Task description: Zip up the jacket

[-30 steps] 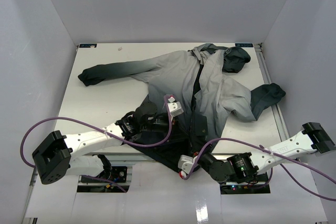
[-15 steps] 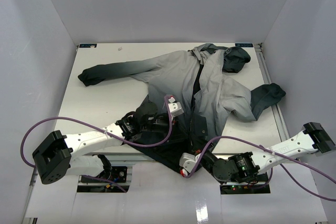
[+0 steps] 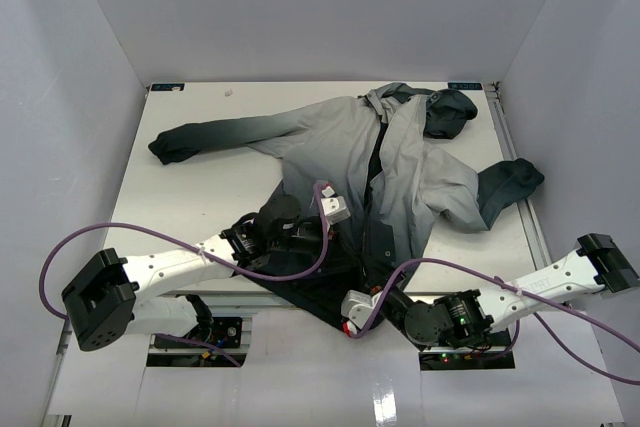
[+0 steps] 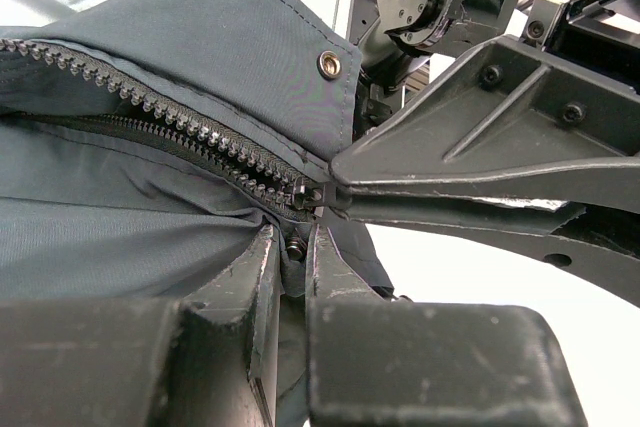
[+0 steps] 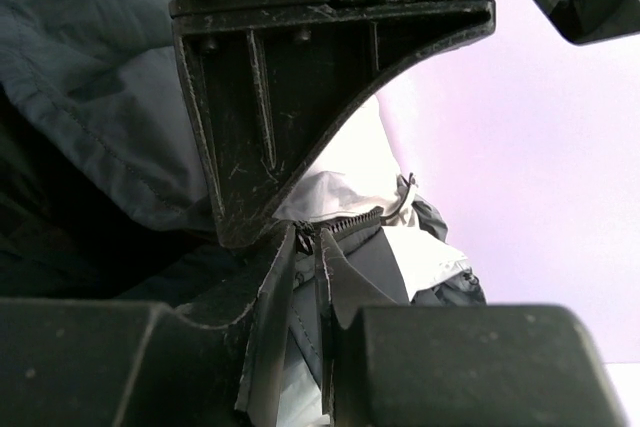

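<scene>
Heads up, your jacket (image 3: 400, 162) is spread flat on the white surface (image 3: 200, 197), hood (image 3: 450, 112) at the far right corner, hem hanging over the near edge. The fabric is smooth and matte, pale grey fading to charcoal at the hem and cuffs. Up close, the zipper (image 4: 180, 122) has chunky metal teeth, with a round metal eyelet (image 4: 328, 65) on the flap above it. Your left gripper (image 4: 293, 237) is almost closed, pinching the zipper's bottom end. The right gripper (image 5: 305, 237) is down to a thin slit right at the zipper end, but I can't tell if it's actually got hold of it. From overhead, both sets of fingertips are buried in dark fabric and hard to pick out.
</scene>
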Action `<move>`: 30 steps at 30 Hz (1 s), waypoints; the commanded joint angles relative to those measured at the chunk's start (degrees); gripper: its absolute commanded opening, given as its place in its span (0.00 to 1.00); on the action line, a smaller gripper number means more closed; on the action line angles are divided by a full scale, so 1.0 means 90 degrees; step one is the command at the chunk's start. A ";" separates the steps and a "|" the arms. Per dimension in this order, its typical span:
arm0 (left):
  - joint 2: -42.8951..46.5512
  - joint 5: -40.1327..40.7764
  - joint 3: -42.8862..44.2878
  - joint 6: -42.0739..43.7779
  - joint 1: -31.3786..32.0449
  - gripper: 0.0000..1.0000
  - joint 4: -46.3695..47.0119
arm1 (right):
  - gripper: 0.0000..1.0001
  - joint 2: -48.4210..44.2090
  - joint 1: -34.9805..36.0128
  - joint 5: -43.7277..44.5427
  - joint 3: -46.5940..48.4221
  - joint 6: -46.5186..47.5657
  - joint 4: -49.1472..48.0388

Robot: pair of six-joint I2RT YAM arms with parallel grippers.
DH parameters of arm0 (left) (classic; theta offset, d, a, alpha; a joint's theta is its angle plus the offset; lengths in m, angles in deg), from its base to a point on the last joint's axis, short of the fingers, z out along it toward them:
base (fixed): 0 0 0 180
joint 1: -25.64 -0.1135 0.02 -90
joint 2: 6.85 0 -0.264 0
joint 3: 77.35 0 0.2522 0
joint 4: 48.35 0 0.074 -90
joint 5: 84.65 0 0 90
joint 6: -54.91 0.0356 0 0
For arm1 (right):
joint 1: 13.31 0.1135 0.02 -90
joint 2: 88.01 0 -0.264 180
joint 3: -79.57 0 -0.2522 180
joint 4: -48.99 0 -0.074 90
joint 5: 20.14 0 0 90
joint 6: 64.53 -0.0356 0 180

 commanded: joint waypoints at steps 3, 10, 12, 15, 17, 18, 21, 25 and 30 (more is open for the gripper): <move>0.0112 -0.0284 0.0111 0.0005 0.0071 0.00 0.0067 | 0.20 -0.0062 -0.0003 -0.0068 -0.0025 -0.0337 -0.0210; 0.0127 -0.0363 0.0092 -0.0005 0.0071 0.00 0.0116 | 0.09 -0.0102 -0.0077 -0.0127 -0.0087 -0.0441 -0.0200; 0.0156 -0.0382 0.0072 -0.0005 0.0071 0.00 0.0136 | 0.08 -0.0170 -0.0086 -0.0137 -0.0078 -0.0469 -0.0200; 0.0226 -0.0440 0.0016 -0.0005 0.0071 0.00 0.0225 | 0.08 -0.0257 -0.0110 -0.0091 -0.0045 -0.0484 -0.0202; 0.0256 -0.0495 -0.0026 -0.0005 0.0071 0.00 0.0281 | 0.08 -0.0313 -0.0158 0.0038 0.0045 -0.0505 -0.0203; 0.0253 -0.0542 -0.0037 -0.0005 0.0071 0.00 0.0309 | 0.08 -0.0346 -0.0203 0.0006 0.0097 -0.0526 -0.0199; 0.0260 -0.0662 -0.0059 -0.0005 0.0071 0.00 0.0390 | 0.08 -0.0400 -0.0383 -0.0129 0.0284 -0.0614 -0.0199; 0.0287 -0.0797 -0.0109 -0.0005 0.0071 0.00 0.0496 | 0.08 -0.0253 -0.0750 -0.0357 0.0493 -0.0631 -0.0204; 0.0273 -0.1021 -0.0135 -0.0003 0.0071 0.00 0.0587 | 0.08 -0.0174 -0.1295 -0.0763 0.0646 -0.0726 -0.0202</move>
